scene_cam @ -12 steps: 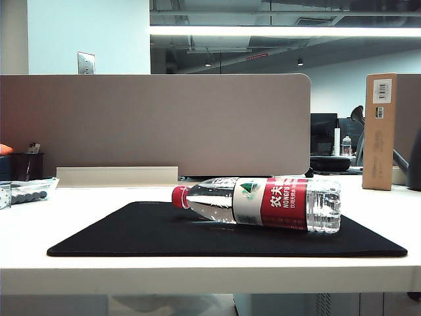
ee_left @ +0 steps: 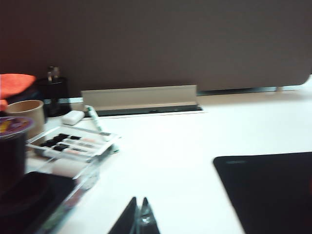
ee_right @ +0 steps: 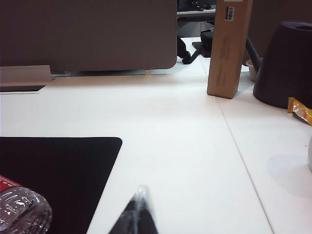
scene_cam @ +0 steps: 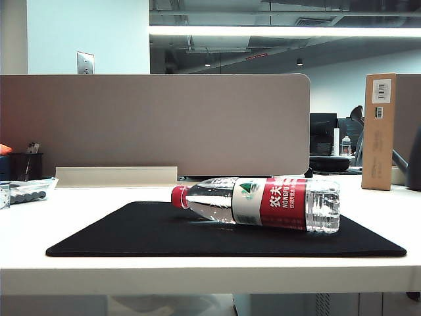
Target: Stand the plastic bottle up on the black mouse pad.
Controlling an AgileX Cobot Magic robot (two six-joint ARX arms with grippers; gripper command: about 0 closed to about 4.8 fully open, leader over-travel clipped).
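Note:
The plastic bottle (scene_cam: pixel 263 203) lies on its side on the black mouse pad (scene_cam: pixel 131 234), red cap to the left and clear base to the right. Its base (ee_right: pixel 19 212) also shows in the right wrist view, resting on the mouse pad (ee_right: pixel 58 165). My right gripper (ee_right: pixel 141 195) is shut and empty, over the white table just beside the pad's corner. My left gripper (ee_left: pixel 139 201) is shut and empty too, above bare table off the pad's (ee_left: pixel 273 190) other side. Neither gripper appears in the exterior view.
A tall cardboard box (scene_cam: pixel 379 130) and a dark rounded object (ee_right: pixel 285 63) stand at the back right. On the left are a clear case of small parts (ee_left: pixel 73 144), cups (ee_left: pixel 22 114) and a bag (scene_cam: pixel 26 191). A grey divider (scene_cam: pixel 154 125) runs along the back.

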